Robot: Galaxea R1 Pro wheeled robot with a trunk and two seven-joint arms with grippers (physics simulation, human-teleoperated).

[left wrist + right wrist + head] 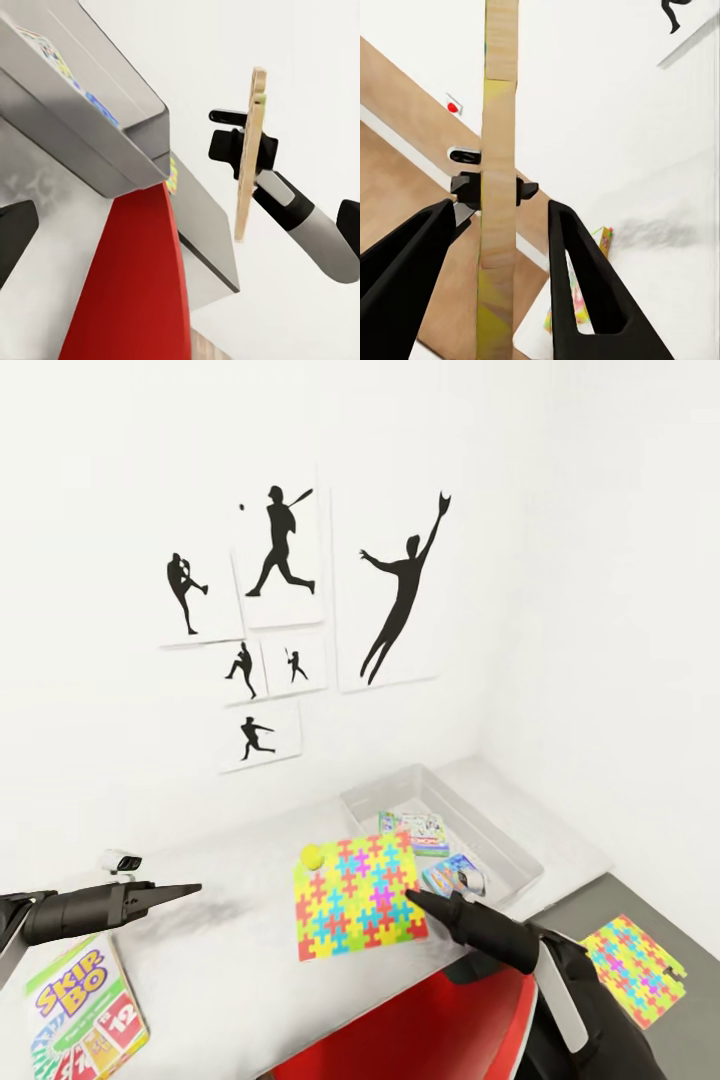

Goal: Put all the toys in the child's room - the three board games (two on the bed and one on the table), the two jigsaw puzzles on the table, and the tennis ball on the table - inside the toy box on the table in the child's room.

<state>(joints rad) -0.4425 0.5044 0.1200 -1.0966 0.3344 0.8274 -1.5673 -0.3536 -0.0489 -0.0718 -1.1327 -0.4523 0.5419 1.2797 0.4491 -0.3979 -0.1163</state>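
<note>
We're mid-carry. The right gripper is clamped on the edge of a jigsaw puzzle, a thin, stiff board with a bright interlocking print, held tilted up. The toy box, grey with low walls, sits just beyond the fingertips, so we judge the next move is a short swing over its rim before letting go. The tennis ball, small and round, waits at the puzzle's far corner. The left gripper looks spread and empty.

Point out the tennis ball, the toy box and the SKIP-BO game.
tennis ball (311, 854): head view, its middle.
toy box (520, 877): head view, right wall near the rim.
SKIP-BO game (84, 1013): head view, printed lid.
</note>
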